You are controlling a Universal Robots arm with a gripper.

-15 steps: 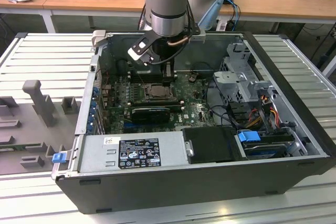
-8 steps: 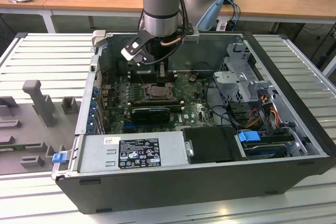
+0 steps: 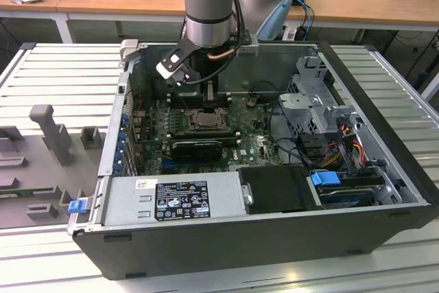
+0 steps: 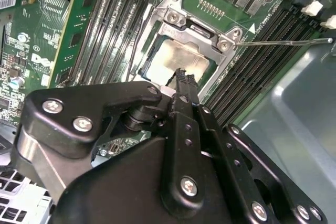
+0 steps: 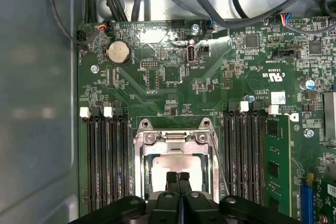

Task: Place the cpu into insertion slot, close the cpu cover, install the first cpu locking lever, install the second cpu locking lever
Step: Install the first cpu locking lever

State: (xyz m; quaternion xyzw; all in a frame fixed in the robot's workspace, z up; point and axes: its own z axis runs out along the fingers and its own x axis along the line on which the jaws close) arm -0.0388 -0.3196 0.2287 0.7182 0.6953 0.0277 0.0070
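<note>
The cpu (image 5: 176,162) (image 4: 178,59) lies pale and flat in the insertion slot (image 3: 206,120) on the green motherboard. The silver cpu cover (image 5: 173,138) (image 4: 202,30) lies down around it, and the chip shows through the cover's cut-out. My gripper (image 5: 178,178) (image 4: 183,77) (image 3: 208,94) hangs just above the chip's near edge, its two black fingertips pressed together with nothing between them. One thin wire locking lever (image 4: 283,42) (image 5: 219,166) stands out from a corner of the socket, out over the memory slots.
Long black memory slots (image 5: 105,161) (image 5: 244,150) flank the socket on both sides. A black expansion card (image 3: 197,147) sits in front of the socket, then the grey power supply (image 3: 171,200). The drive cage (image 3: 315,101) and cables (image 3: 343,142) stand at the exterior view's right.
</note>
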